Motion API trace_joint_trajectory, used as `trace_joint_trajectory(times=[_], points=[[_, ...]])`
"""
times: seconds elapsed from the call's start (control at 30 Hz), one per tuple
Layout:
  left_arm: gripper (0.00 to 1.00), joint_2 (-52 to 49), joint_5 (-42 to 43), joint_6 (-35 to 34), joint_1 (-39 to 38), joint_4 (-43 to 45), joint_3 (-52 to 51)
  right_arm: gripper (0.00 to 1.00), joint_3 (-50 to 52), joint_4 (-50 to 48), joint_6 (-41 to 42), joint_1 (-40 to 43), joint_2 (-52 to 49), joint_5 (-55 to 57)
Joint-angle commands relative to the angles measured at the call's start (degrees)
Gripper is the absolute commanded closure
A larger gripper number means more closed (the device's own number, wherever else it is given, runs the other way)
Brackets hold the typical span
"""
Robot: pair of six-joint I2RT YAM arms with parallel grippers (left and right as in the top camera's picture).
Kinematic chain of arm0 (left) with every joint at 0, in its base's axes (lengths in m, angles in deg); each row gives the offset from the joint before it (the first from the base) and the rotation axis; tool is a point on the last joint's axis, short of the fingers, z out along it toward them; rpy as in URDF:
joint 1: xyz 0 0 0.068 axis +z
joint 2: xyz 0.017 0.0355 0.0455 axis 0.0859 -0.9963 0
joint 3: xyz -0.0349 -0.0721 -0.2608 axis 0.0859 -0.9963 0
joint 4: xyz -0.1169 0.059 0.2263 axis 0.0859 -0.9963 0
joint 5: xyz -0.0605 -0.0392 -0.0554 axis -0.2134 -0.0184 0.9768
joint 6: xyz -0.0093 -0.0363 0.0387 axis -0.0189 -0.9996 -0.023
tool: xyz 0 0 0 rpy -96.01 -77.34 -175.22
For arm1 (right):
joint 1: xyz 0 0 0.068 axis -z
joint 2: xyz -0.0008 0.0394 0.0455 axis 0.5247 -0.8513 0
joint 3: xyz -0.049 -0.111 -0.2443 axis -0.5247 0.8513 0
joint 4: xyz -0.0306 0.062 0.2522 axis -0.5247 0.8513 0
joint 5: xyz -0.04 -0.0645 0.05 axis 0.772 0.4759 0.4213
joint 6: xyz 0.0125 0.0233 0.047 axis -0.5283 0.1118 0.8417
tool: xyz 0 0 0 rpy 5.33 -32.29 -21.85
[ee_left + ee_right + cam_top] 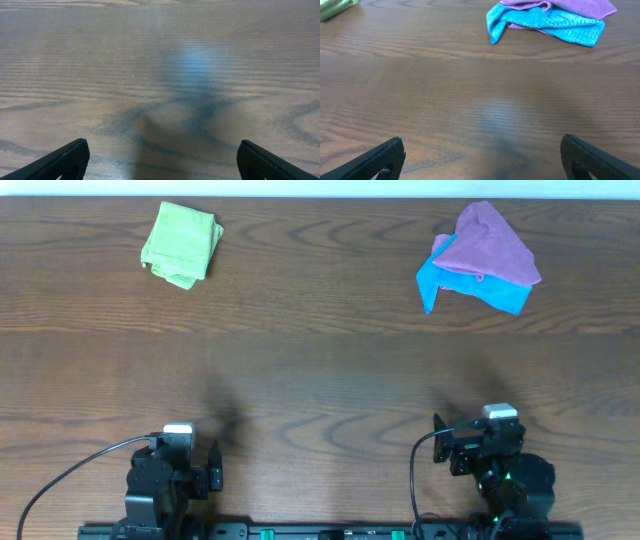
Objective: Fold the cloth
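Note:
The lilac-purple cloth (488, 242) lies crumpled at the back right of the table, partly on top of a bright blue cloth (470, 284). It also shows at the top of the right wrist view (570, 5). My left gripper (195, 460) is open and empty at the front left, over bare wood (161, 157). My right gripper (470, 442) is open and empty at the front right (482, 157), far in front of the purple cloth.
A light green folded cloth (182, 242) lies at the back left; its corner shows in the right wrist view (335, 7). The blue cloth (545, 24) lies under the purple one. The wooden table (320, 370) spans the view.

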Motion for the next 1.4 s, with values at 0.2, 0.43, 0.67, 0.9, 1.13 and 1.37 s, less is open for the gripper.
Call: trace_joint_trajectory(times=[0.2, 0.43, 0.67, 0.9, 1.13, 1.37], points=[[0.05, 0.52, -0.04, 1.25, -0.28, -3.58, -0.37, 0.01, -2.62, -0.02, 3.37, 0.52, -4.68, 2.67], [0.04, 0.52, -0.04, 1.22, -0.28, -3.58, -0.37, 0.01, -19.67, 0.79, 4.94, 0.52, -26.88, 6.16], [0.04, 0.52, -0.04, 1.22, -0.28, -3.56, -0.37, 0.01, -39.06, 5.07, 4.92, 0.52, -50.51, 7.63], [0.05, 0.52, -0.04, 1.25, -0.28, -3.58, -0.37, 0.01, -55.06, 6.56, 5.01, 0.52, -69.92, 9.03], [0.05, 0.52, -0.04, 1.22, -0.28, -3.58, -0.37, 0.01, -61.94, 1.95, 2.47, 0.52, -80.3, 9.05], [0.05, 0.52, -0.04, 1.25, -0.28, -3.56, -0.37, 0.01, -61.94, -7.72, 1.66, 0.52, -83.45, 8.44]])
